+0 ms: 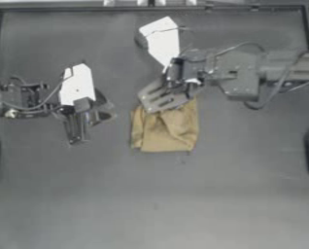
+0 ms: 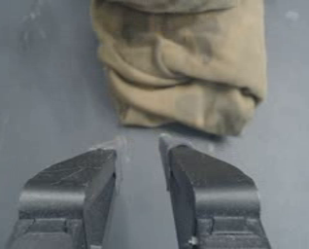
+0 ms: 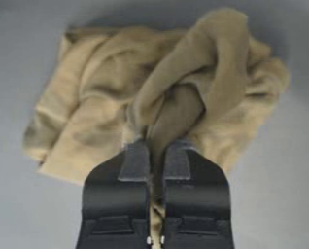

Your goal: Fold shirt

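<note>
1. Between my right fingers (image 3: 156, 151), clamped together, sits a pinched ridge of the shirt (image 1: 165, 127), bunched mid-table (image 1: 235, 204).
2. Left fingers (image 2: 141, 160) stand apart, just short of its edge.
3. Lifting one-sided, I think, risks dragging the bundle undone.

No legible text, label, brand mark, number or sign in any of the three views. Checked the shirt (image 1: 165, 127), the table (image 1: 183, 204), and the visible casings of both arms and grippers: all unmarked as far as can be read.
</note>
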`<state>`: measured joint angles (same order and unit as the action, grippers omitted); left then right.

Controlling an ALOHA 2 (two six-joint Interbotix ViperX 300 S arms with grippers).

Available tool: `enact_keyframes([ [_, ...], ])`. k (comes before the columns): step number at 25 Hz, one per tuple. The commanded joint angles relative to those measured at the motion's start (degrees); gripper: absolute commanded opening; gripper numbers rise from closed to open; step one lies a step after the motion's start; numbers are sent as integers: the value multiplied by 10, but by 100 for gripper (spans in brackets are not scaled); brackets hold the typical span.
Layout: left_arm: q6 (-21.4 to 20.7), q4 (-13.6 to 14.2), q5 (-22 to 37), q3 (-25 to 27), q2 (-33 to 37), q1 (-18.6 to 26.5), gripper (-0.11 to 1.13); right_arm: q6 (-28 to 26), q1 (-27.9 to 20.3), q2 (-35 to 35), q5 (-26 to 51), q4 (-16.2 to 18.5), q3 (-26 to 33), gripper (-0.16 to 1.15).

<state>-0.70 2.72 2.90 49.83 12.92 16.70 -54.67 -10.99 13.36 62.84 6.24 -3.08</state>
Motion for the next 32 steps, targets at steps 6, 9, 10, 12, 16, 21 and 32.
enact_keyframes([
  [6, 2, -4, 18, 25, 65, 13, 70, -11, 24, 33, -37, -26, 41, 7],
  [9, 2, -11, 18, 40, 80, 18, 70, -9, 25, 42, -38, -22, 45, 11],
  [10, 2, -13, 17, 45, 85, 20, 70, -11, 25, 46, -40, -23, 46, 19],
  [12, 2, -15, 17, 52, 91, 20, 70, -8, 25, 51, -51, -25, 47, 40],
  [16, 2, -19, 14, 62, 97, 24, 70, -3, 30, 53, -64, -21, 62, 97],
  [21, 2, -20, 13, 66, 97, 28, 70, -6, 37, 27, -59, 6, 86, 96],
  [32, 4, -27, 28, 12, 96, 37, 70, -33, 67, -82, -15, 101, 28, 95],
])
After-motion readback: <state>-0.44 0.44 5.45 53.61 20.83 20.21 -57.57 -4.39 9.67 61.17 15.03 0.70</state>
